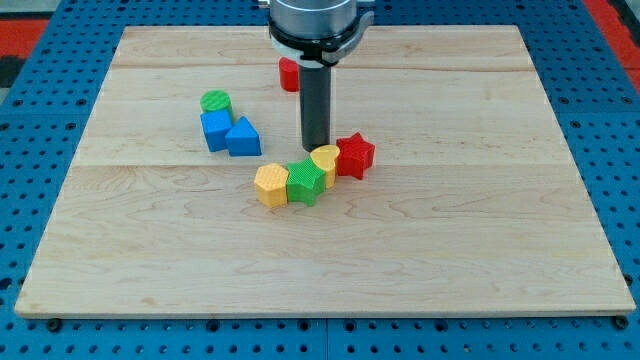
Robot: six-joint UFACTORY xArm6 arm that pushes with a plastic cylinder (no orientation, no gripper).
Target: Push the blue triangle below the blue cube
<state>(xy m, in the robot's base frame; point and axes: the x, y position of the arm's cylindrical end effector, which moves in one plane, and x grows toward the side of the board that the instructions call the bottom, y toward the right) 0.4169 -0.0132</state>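
Note:
The blue triangle lies left of the board's middle, touching the right side of the blue cube. A green cylinder sits just above the cube, touching it. My tip is well to the right of the blue triangle, apart from it. It stands just behind a yellow heart block.
A row of blocks curves in front of my tip: a yellow hexagon, a green star-like block, the yellow heart and a red star. A red block sits near the view's top, partly hidden behind the arm. The wooden board lies on a blue pegboard.

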